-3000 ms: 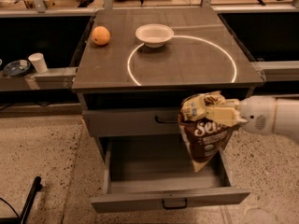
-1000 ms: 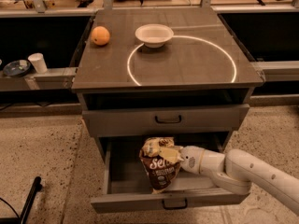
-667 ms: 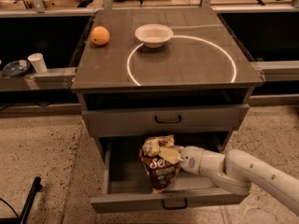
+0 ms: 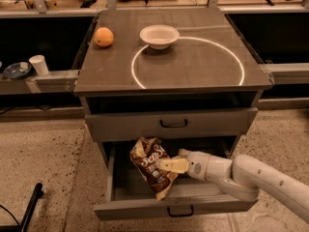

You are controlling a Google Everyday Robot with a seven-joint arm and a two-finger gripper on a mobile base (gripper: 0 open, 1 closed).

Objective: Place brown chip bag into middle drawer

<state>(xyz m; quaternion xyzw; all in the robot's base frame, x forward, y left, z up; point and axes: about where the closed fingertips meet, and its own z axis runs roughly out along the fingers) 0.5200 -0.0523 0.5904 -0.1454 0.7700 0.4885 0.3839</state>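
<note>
Gripper in middle drawer at 1 brown chip bag, grip open; 1 bowl; 1 orange

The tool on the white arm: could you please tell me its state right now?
Tool: inside the open grey middle drawer, against the crinkled dark-brown foil chip bag; it is open.
</note>
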